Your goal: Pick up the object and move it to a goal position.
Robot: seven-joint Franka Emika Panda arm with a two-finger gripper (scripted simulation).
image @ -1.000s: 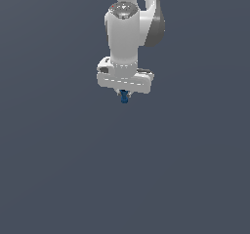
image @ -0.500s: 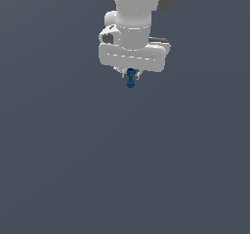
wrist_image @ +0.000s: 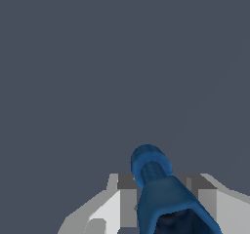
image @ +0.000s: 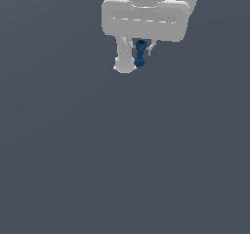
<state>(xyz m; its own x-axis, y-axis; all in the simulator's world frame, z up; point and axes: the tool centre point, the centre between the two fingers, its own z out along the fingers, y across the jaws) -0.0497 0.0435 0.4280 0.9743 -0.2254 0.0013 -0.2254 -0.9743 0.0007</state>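
One gripper (image: 138, 62) | clamped on blue dumbbell piece (image: 140, 53) (upright, narrow waist) | high in exterior view

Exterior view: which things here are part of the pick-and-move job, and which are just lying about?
Part of the job:
- dark blue dumbbell-shaped piece, held upright
- white gripper, fingers closed on the piece

Lying about:
- nothing else shows; only the plain grey background
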